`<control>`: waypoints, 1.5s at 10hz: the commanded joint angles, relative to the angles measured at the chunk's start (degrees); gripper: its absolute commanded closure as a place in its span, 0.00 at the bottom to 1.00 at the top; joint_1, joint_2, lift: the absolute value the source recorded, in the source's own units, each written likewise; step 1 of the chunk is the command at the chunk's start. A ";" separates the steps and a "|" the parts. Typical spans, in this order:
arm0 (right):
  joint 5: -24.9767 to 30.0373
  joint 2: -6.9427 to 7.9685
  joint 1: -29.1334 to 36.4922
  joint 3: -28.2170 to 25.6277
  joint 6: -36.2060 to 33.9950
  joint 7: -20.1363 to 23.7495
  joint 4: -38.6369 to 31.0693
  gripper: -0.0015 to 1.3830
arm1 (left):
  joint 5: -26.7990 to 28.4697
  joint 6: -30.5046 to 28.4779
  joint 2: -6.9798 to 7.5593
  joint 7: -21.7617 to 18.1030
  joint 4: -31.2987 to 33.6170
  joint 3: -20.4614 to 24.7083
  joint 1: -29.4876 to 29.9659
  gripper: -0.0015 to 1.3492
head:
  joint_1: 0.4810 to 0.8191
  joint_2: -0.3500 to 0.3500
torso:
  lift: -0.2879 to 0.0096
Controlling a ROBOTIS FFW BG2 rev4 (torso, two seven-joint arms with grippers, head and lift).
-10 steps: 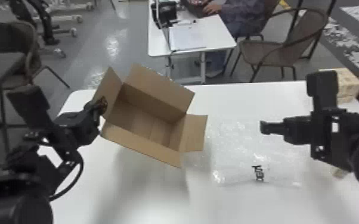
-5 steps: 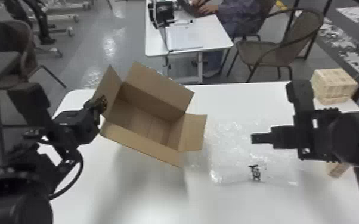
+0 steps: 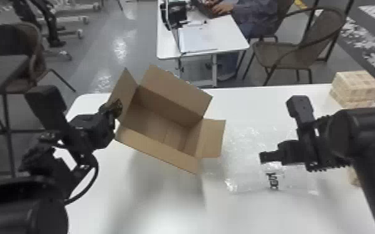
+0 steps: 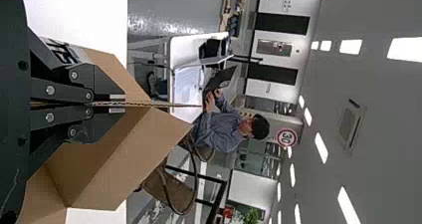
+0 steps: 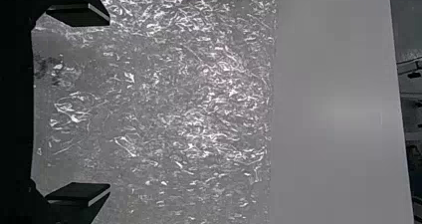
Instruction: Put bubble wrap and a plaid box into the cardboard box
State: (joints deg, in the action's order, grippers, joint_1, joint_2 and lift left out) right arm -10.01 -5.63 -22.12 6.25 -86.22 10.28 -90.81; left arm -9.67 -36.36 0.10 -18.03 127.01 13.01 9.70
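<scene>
Head view: the cardboard box (image 3: 162, 132) leans at the far left part of the table (image 3: 289, 211), its open mouth tipped up and towards the near edge, long axis slanting from far left to near right. Its flaps stand spread, and I can see down to the creased cardboard floor.

Over to its right, the bubble wrap (image 3: 243, 152) lies flat, printed side edge facing the table's near edge; the right arm covers part, so I can't judge its long axis. A pale checked box (image 3: 356, 88) sits by the far right corner, and a similar pale piece (image 3: 353, 177) peeks from behind that arm, near the right edge.

The left arm bends up from the near left, its left end effector (image 3: 116, 109) at the box's left flap; in the left wrist view it's clamped on that cardboard. The right arm comes in from the right, its right end effector (image 3: 285, 154) above the wrap, fingers wide apart in the right wrist view.
</scene>
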 commanded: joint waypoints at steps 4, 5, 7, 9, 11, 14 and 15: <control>1.92 0.18 -1.70 0.08 -0.44 0.00 5.47 0.19 | 0.27 1.47 0.34 1.07 -0.71 -1.24 -0.03 0.91 | 0.63 0.62 | 0.60; 1.30 0.18 -1.78 0.08 0.26 0.09 6.52 0.41 | 0.27 1.65 0.42 1.16 -0.71 -1.24 0.06 0.91 | 0.63 0.62 | 0.60; -0.01 0.18 -1.70 0.08 0.96 0.00 5.91 0.71 | 0.44 1.65 0.42 1.24 -0.80 -1.32 0.14 0.91 | 0.63 0.62 | 0.60; -0.80 0.09 -0.99 -0.01 0.79 0.00 2.04 0.76 | 0.44 1.65 0.42 1.42 -0.80 -1.41 0.23 0.91 | 0.63 0.63 | 0.60; -1.68 0.09 -0.11 -0.98 -0.18 0.00 -2.53 0.76 | 0.44 1.65 0.42 1.51 -0.80 -1.50 0.32 0.91 | 0.63 0.64 | 0.60; -2.56 0.00 1.56 -2.56 -0.71 0.00 -7.54 0.76 | 0.44 1.65 0.42 1.68 -0.80 -1.59 0.32 0.91 | 0.63 0.65 | 0.60; -1.68 0.09 2.79 -3.88 -1.15 -0.18 -10.44 0.76 | 0.44 1.82 0.42 1.77 -0.80 -1.68 0.41 0.91 | 0.63 0.65 | 0.60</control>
State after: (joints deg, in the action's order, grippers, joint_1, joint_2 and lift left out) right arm -12.20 -5.59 -20.08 3.14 -87.08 10.08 -99.42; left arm -9.23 -34.60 0.54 -16.27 126.21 11.36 10.06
